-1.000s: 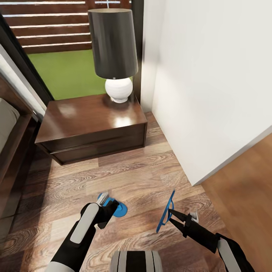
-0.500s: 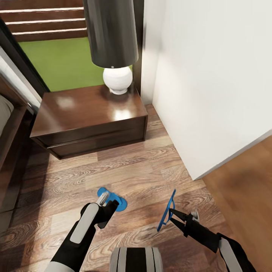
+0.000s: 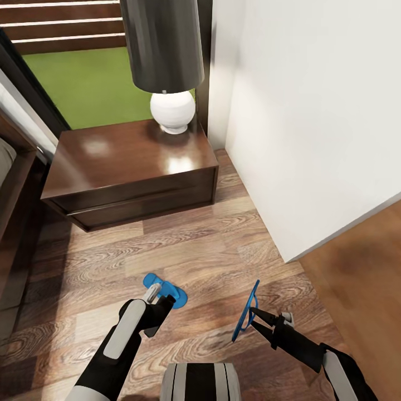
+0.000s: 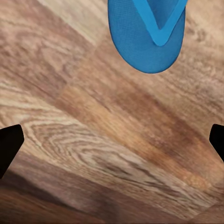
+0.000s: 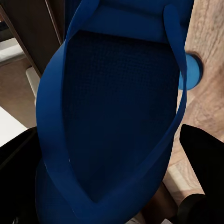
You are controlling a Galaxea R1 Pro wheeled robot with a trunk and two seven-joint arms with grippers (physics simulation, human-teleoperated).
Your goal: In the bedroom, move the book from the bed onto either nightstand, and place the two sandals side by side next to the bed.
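One blue sandal (image 3: 174,296) lies flat on the wood floor in front of the nightstand (image 3: 128,172); it also shows right side up with its toe strap (image 4: 147,32). My left gripper (image 3: 160,299) hovers just above its near end, open, with its dark fingertips (image 4: 9,144) wide apart and only floor between them. My right gripper (image 3: 254,315) is shut on the second sandal (image 3: 245,312), held on edge above the floor to the right; its dark sole (image 5: 121,107) looms close. The bed frame (image 3: 16,223) runs along the left edge. The book is out of view.
A lamp (image 3: 164,61) with a dark shade and white round base stands on the nightstand's back right. A white wall (image 3: 312,122) juts out on the right, its corner close to my right arm. A dark-framed window (image 3: 83,83) shows green lawn behind.
The whole view has shifted: the nightstand, lamp and the lying sandal sit higher in the picture. Both arms keep their pose, and the right gripper still holds its sandal.
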